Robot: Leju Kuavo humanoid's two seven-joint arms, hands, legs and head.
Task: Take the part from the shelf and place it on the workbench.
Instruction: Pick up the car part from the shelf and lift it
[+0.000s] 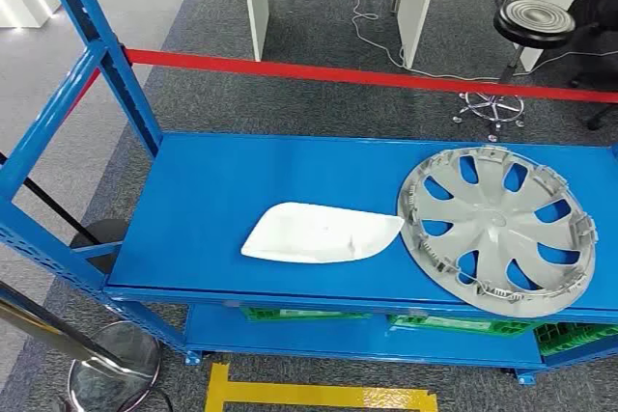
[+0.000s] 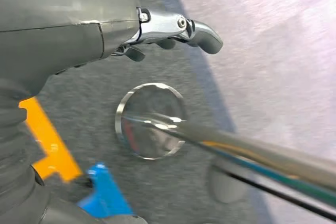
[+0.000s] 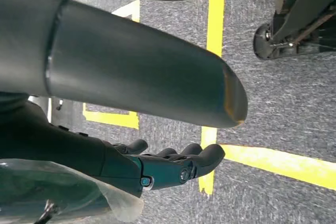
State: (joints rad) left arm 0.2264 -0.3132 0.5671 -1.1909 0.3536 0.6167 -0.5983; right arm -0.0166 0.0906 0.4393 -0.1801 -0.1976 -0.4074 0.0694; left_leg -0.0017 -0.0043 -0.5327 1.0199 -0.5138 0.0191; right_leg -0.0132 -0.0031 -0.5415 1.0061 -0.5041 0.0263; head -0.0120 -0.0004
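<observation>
Blue shelf [image 1: 204,190], top deck — carries two items: a white, flat, leaf-shaped part [image 1: 321,234] near the front edge at centre, and a grey wheel cover [image 1: 497,229] lying flat, just to the right of it, its rim close to the part's pointed tip. Lower deck: green crates [image 1: 466,325], partly hidden. Red barrier tape [image 1: 364,75] runs behind the shelf; black stool [image 1: 533,22] beyond. Left hand [image 2: 174,30] — over grey carpet above a chrome stanchion base [image 2: 149,120], fingers extended, grasping nothing. Right hand [image 3: 174,166] — over yellow floor tape [image 3: 277,161], fingers loosely extended, empty.
</observation>
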